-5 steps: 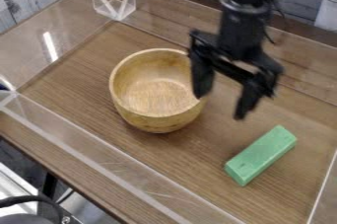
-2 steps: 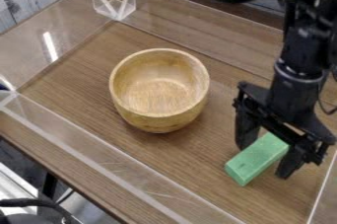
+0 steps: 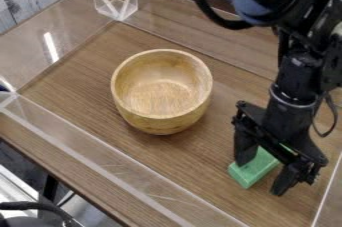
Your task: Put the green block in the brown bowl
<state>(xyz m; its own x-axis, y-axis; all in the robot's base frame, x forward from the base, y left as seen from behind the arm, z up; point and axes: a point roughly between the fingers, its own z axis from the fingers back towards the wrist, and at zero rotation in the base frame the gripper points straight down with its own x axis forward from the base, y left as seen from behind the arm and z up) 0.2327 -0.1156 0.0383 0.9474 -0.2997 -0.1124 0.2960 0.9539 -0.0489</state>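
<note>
Green is what you want between the fingers, and it is nearly there: the green block lies on the wooden table at the lower right of the frame, and the gripper points straight down over it with its jaws spread wide, one finger on each side of the bar. Nothing is grasped yet. Much of the block is hidden behind the fingers, so you cannot tell whether the tips have reached the table.

Before you close, check that the two fingers straddle the bar's narrow width, not its length, and that the bar sits near the middle of the gap. A lopsided pinch would likely swing it round. Close gently until it is firm, then lift straight up. The brown bowl waits at the centre left, well apart from the block, so lift high enough to pass over its thick rim.
</note>
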